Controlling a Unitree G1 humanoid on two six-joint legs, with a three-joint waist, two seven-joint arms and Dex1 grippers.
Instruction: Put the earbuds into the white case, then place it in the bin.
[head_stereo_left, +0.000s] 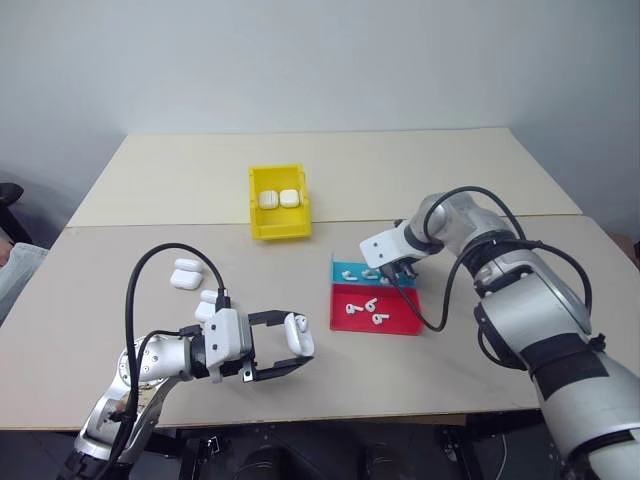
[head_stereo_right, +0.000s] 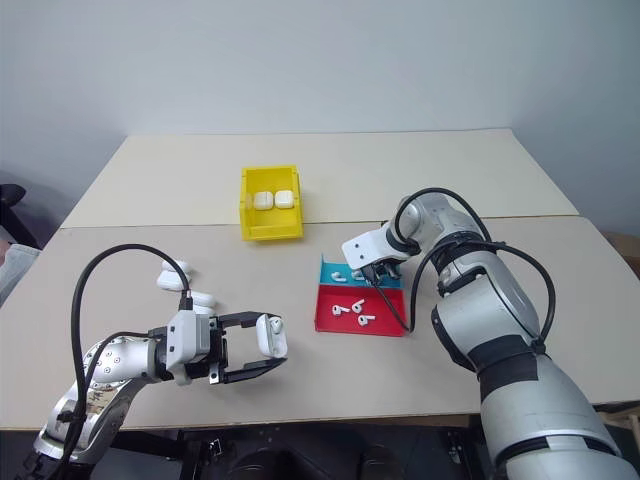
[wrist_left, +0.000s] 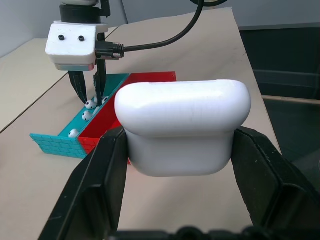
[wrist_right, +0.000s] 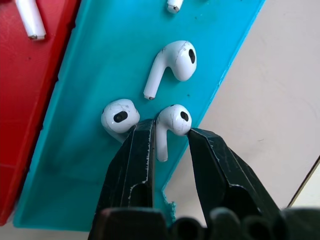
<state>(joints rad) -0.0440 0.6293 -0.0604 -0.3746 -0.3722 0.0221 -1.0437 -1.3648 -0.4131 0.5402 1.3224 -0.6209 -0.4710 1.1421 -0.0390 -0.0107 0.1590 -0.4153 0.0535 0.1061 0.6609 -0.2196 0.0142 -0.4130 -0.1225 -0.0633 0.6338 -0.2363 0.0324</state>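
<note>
One earbud (wrist_right: 169, 125) stands between the right gripper's (wrist_right: 170, 145) fingers, which pinch its head over the cyan half of the tray (head_stereo_left: 345, 272), beside two more earbuds (wrist_right: 170, 65). The white case (wrist_left: 182, 125) is clamped, lid open, between the left gripper's (head_stereo_left: 290, 350) fingers above the worktop (head_stereo_left: 450, 170). The yellow bin (head_stereo_left: 254, 205) farther back holds two cases.

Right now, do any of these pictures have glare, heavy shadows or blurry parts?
Left eye view: soft, even light, faint shadows beside the small yellow plastic bin. Left wrist view: the glossy white rounded case is sharp, the floor behind soft. Right wrist view: small highlights on the tiny white plastic earbuds.
</note>
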